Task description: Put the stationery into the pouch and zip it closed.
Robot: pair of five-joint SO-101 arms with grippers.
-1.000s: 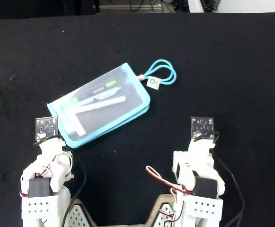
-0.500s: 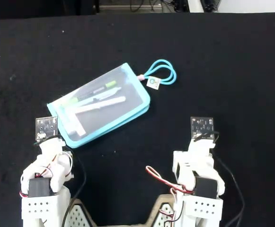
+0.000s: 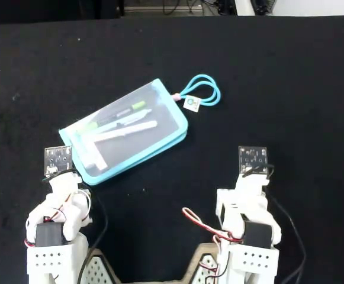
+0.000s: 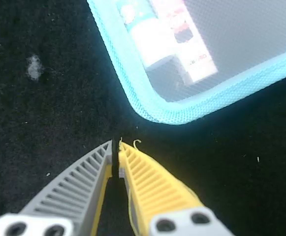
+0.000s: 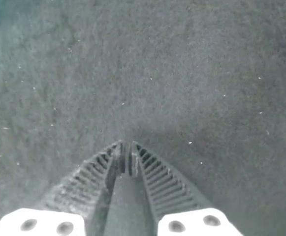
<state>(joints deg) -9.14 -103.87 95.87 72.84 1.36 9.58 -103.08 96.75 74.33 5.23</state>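
Observation:
A light-blue mesh pouch (image 3: 125, 132) lies tilted on the black table, its zip closed and the pens and other stationery (image 3: 121, 121) seen inside through the mesh. A blue cord loop (image 3: 202, 90) trails from its far right corner. The left arm (image 3: 58, 201) rests at the near left, just below the pouch's near corner (image 4: 167, 113). My left gripper (image 4: 117, 145) is shut and empty a short way from that corner. The right arm (image 3: 248, 201) rests at the near right, its gripper (image 5: 128, 146) shut over bare table.
Black cloth (image 3: 278, 89) covers the whole table. A white tag (image 3: 191, 104) lies at the cord loop. Cables and equipment show beyond the table's far edge (image 3: 177, 7).

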